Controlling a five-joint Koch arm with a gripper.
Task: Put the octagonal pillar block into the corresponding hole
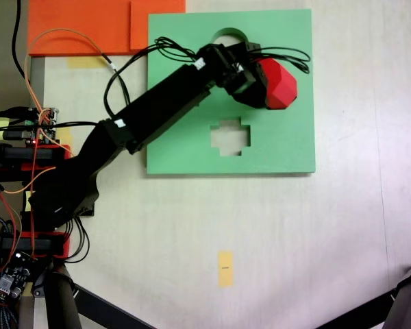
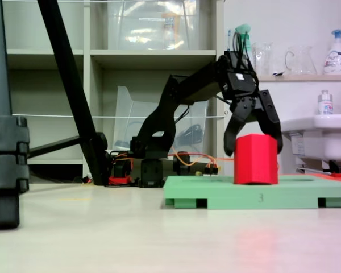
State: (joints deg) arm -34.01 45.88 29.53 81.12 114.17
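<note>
1. Octagonal pillar block (image 1: 279,83), bright red foam prism: stands upright on the square green foam board (image 1: 281,147), near the board's right edge in the top-down fixed view, toward its far right corner.
2. Black gripper (image 2: 253,149): jaws spread, straddling the block's top in the side fixed view; whether they press it, cannot tell.
3. Cross-shaped cutout (image 1: 230,136): near the board's front edge, empty.
4. Round cutout (image 1: 227,34): at the far edge, partly under the arm.

1. The slim matte-black plastic arm (image 1: 157,106) has boxy links.
2. Thin looped black cables (image 1: 171,49) trail from its wrist.
3. A red base bracket (image 1: 49,147) at nine o'clock carries orange wires (image 1: 38,82).
4. The curved black two-fingered gripper (image 2: 253,145) tapers downward.
</note>
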